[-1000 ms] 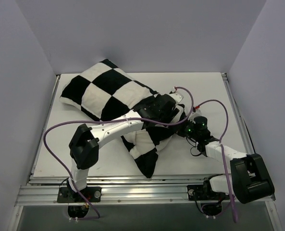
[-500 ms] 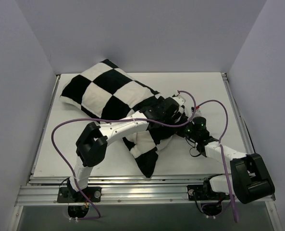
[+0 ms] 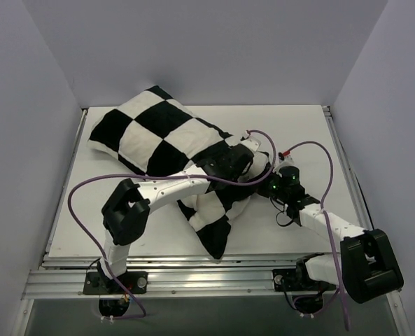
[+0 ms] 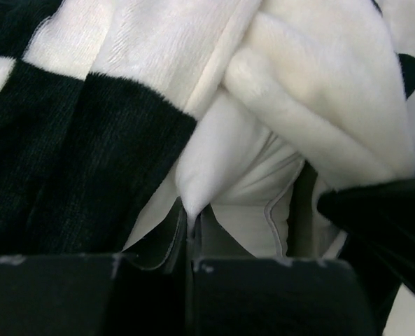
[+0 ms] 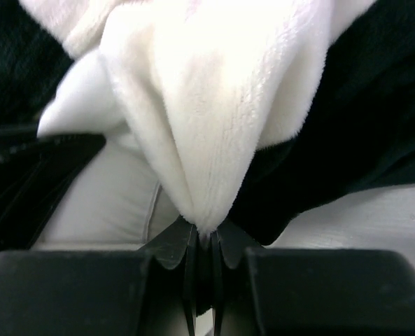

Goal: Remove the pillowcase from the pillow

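So the left arm [image 3: 172,185] reaches out diagonally to the right, and the left gripper [image 4: 191,227] has its jaws squeezed together on a corner of the pillow [image 4: 245,185]. The right arm [image 3: 326,220] angles inward, the right gripper [image 5: 204,241] jaws pinching a pillowcase [image 5: 214,105] fold. The wrists sit just beside each other.

My white desk [image 3: 308,129] sits between plain pale walls [image 3: 207,49], a metal rail [image 3: 214,278] along its near edge, seemingly evenly lit.
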Robot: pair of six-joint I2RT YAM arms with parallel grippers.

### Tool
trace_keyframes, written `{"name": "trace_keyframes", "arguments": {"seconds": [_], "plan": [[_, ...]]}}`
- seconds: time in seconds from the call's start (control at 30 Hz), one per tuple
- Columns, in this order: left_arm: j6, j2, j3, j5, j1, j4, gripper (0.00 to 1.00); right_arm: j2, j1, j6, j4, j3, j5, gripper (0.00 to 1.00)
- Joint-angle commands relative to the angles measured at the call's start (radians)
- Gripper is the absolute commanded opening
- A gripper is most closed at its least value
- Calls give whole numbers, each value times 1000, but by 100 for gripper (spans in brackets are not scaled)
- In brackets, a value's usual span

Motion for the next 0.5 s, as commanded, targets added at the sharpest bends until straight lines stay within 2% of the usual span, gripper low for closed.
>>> {"name": "trace_keyframes", "arguments": {"seconds": [0.0,0.27,0.47], "plan": [[-54,-109,-74,4,16,-57,2,-49,-17,-60,-152,80,71,0],[-88,-369,-305,-4,27,-59,2,-87,-126,-115,-347,265,139,0],[-142,-543,-437,2,60,-48,2,-55,-160,-154,-472,328,221,0]]}}
